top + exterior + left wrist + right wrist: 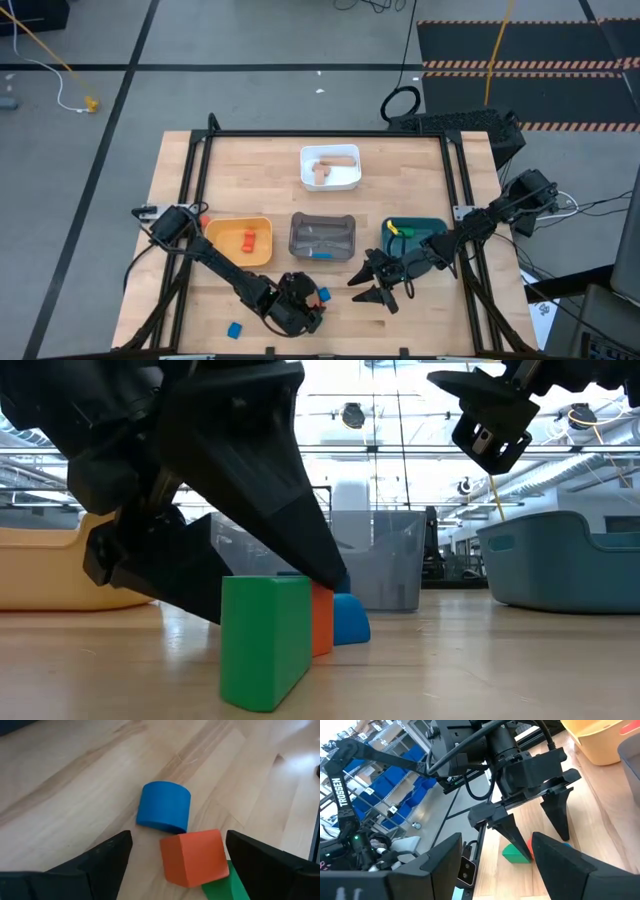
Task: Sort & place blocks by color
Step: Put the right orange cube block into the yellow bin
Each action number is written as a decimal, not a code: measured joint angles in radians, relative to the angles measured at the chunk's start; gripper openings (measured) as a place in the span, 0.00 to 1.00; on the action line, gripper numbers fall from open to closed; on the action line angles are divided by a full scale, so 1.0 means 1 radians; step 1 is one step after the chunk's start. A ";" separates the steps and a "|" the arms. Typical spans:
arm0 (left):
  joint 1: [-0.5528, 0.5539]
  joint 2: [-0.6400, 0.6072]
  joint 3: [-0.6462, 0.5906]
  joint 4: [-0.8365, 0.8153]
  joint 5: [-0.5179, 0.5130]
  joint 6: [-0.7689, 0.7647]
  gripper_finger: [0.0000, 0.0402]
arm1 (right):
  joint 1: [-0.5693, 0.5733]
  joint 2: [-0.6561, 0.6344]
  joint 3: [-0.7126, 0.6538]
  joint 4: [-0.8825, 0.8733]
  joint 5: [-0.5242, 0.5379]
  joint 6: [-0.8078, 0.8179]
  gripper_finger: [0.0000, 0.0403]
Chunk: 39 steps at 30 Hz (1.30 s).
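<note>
Left end effector [175,857], open, straddles orange block [195,857] beside blue cylinder [164,807]; right end effector [383,283], apparently open, hovers empty.

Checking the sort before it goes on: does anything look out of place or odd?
Mostly tidy. Three blocks huddle unsorted between the open left gripper fingers: a blue cylinder lying on its side, an orange cube sitting askew, a green block beside it. Another blue block lies alone near the table's front edge.

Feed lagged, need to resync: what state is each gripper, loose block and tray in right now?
left gripper: open, straddling the red-orange block
right gripper: open, empty, above table
blue cylinder: on its side
green block: upright
yellow tray: holds red-orange blocks
white tray: holds tan blocks
</note>
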 joint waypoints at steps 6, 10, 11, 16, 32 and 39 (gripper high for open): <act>0.003 0.001 -0.001 -0.014 0.005 0.010 0.64 | 0.000 0.000 0.000 -0.003 0.000 0.000 0.57; 0.004 0.001 -0.002 -0.031 0.005 0.012 0.51 | 0.000 0.000 0.000 0.000 0.000 0.000 0.57; 0.004 0.001 -0.002 -0.035 0.006 0.012 0.49 | 0.000 0.000 0.000 -0.001 0.000 0.000 0.57; 0.004 0.001 -0.002 -0.050 0.004 0.019 0.39 | 0.000 0.000 0.000 -0.001 0.000 0.000 0.57; 0.006 -0.142 -0.006 -0.168 -0.008 0.148 0.35 | 0.000 0.000 0.000 -0.001 0.000 0.000 0.57; -0.018 -0.304 -0.004 -0.399 -0.133 0.138 0.38 | 0.000 0.000 0.000 -0.001 0.000 0.000 0.57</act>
